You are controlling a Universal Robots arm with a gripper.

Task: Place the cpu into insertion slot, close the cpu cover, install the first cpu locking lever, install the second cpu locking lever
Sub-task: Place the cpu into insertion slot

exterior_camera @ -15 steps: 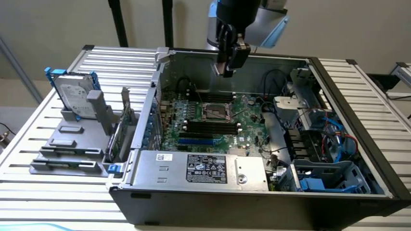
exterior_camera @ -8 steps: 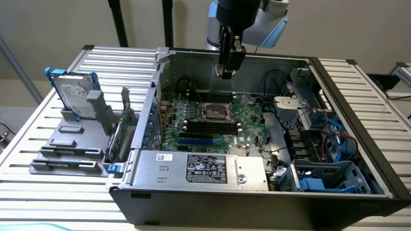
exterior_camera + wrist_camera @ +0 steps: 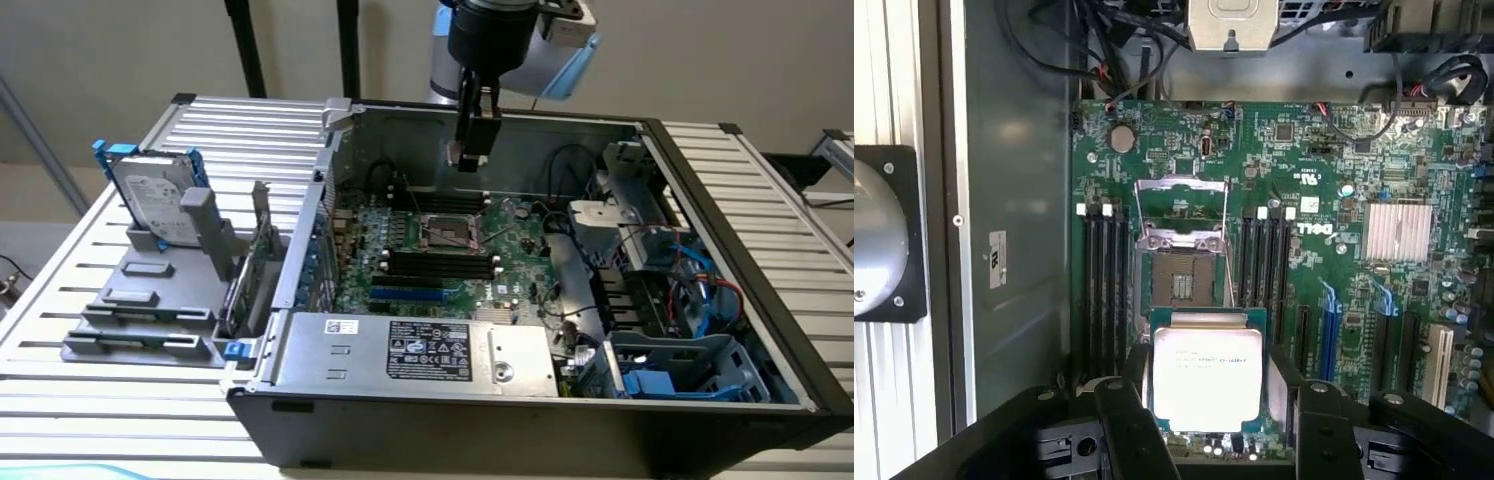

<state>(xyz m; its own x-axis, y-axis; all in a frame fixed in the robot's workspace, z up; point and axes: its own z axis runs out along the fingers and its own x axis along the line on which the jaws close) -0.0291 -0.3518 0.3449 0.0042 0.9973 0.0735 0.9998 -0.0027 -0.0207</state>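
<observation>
My gripper [image 3: 1211, 420] is shut on the cpu [image 3: 1206, 362], a pale silvery square chip with printed text, held flat between the two black fingers [image 3: 1126, 425]. In the exterior view the gripper [image 3: 469, 152] hangs above the open computer case, higher than the motherboard and toward its back wall. The insertion slot [image 3: 1182, 280] is a dark square socket on the green board, uncovered, a short way beyond the chip. The cpu cover [image 3: 1182, 192] stands swung open at the socket's far side, with thin metal levers [image 3: 1227, 255] released beside it. From outside, the socket [image 3: 451, 233] sits mid-board.
Black memory slots [image 3: 1104, 290] flank the socket on both sides. A silver heatsink [image 3: 1398, 231] and blue expansion slots [image 3: 1328, 335] lie on the board. The case walls [image 3: 324, 190], power supply [image 3: 420, 350] and drive cage with cables [image 3: 667, 290] ring the board. A hard drive [image 3: 154, 195] stands outside.
</observation>
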